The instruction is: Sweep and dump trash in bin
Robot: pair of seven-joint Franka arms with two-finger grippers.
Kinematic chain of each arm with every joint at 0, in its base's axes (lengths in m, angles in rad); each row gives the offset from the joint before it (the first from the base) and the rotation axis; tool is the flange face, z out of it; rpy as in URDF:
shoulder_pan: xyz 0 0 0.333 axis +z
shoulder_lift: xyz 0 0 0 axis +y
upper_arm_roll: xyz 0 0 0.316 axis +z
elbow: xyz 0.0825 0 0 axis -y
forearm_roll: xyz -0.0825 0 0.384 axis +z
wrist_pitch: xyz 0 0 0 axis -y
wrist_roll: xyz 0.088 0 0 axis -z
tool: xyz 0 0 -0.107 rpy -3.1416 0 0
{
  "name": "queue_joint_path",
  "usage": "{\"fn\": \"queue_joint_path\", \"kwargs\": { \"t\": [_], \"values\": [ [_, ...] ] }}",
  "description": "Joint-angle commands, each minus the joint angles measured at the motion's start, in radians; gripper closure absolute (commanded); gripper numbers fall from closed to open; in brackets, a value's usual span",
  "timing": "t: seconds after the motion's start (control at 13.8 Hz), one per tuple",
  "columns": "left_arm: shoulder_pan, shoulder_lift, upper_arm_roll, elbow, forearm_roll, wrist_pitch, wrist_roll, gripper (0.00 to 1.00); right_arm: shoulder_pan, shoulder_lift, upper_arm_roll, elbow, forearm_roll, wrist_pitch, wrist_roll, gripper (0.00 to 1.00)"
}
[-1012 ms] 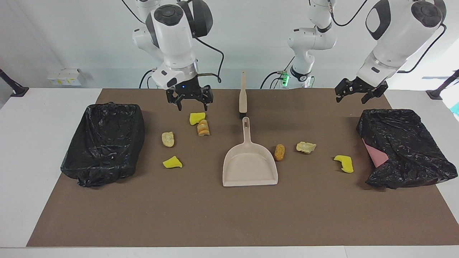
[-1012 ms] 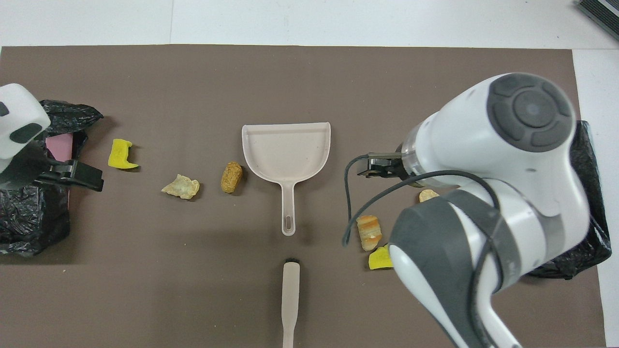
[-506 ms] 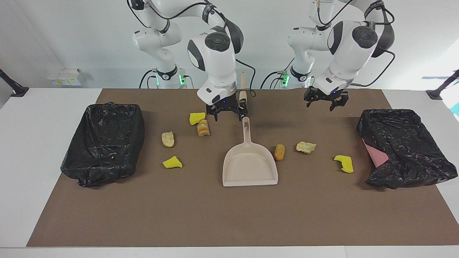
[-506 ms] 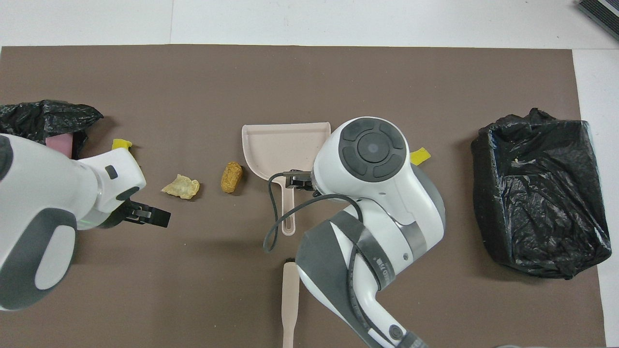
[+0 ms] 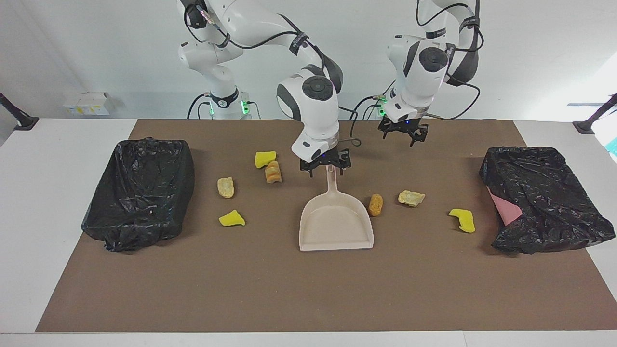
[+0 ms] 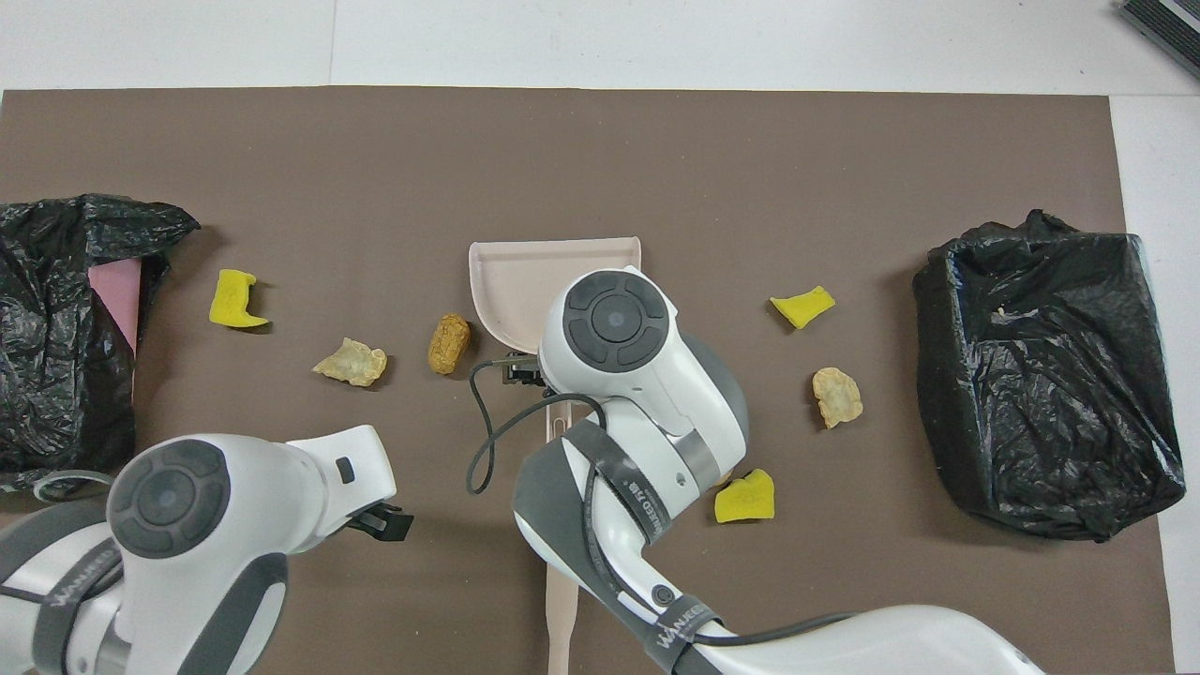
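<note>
**Right gripper over dustpan handle, nothing lifted yet**

Step in hand, as I judge it: fetching the tools. Right gripper (image 5: 326, 168) hangs over the dustpan (image 5: 336, 226) handle, fingers apart, nothing held. Left gripper (image 5: 404, 135) hovers over bare mat at about 2 o'clock from the pan, fingers apart, empty. Brush (image 6: 561, 609) lies just nearer the robots than the pan handle, mostly hidden by the right arm.

Trash (image 5: 375, 204): seven scraps on the mat. Three sit around 3 o'clock of the pan in the facing view, four around 9 to 10 o'clock. A black-lined bin (image 5: 140, 190) at each end.

Next, likely: right gripper drops and closes on the handle; left goes for the brush.
</note>
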Motion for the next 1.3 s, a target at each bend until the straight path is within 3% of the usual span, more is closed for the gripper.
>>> {"fn": "queue_joint_path", "kwargs": {
  "t": [0.0, 0.22, 0.29, 0.43, 0.51, 0.72, 0.94, 1.08, 1.23],
  "values": [
    [-0.095, -0.091, 0.017, -0.168, -0.001, 0.144, 0.002, 0.0, 0.009, 0.038, -0.002, -0.005, -0.01, 0.054, 0.026, 0.0],
    [-0.175, -0.166, 0.017, -0.269, -0.001, 0.235, 0.002, 0.0, 0.005, 0.023, -0.002, -0.065, -0.012, 0.085, 0.02, 0.0],
    [-0.202, -0.19, 0.017, -0.289, -0.001, 0.239, 0.002, 0.0, 0.005, 0.017, -0.002, -0.075, -0.01, 0.083, 0.02, 0.18],
    [-0.259, -0.232, 0.017, -0.319, -0.002, 0.255, -0.015, 0.0, 0.002, 0.012, -0.002, -0.086, -0.01, 0.082, 0.019, 0.78],
    [-0.291, -0.241, 0.017, -0.32, -0.004, 0.255, -0.041, 0.0, -0.001, 0.012, -0.002, -0.086, -0.009, 0.083, 0.011, 1.0],
    [-0.468, -0.241, 0.017, -0.314, -0.004, 0.256, -0.329, 0.0, -0.015, 0.021, -0.002, -0.071, 0.039, 0.088, -0.033, 1.0],
    [-0.575, -0.229, 0.015, -0.305, -0.004, 0.272, -0.516, 0.0, -0.027, 0.023, -0.002, -0.053, 0.024, 0.09, -0.139, 1.0],
    [-0.646, -0.185, 0.017, -0.302, -0.005, 0.334, -0.648, 0.0, -0.079, 0.012, -0.006, -0.014, 0.02, 0.07, -0.179, 1.0],
    [-0.701, -0.09, 0.017, -0.261, -0.005, 0.383, -0.748, 0.0, -0.151, 0.002, -0.003, 0.013, 0.028, 0.012, -0.362, 1.0]
  ]
}}
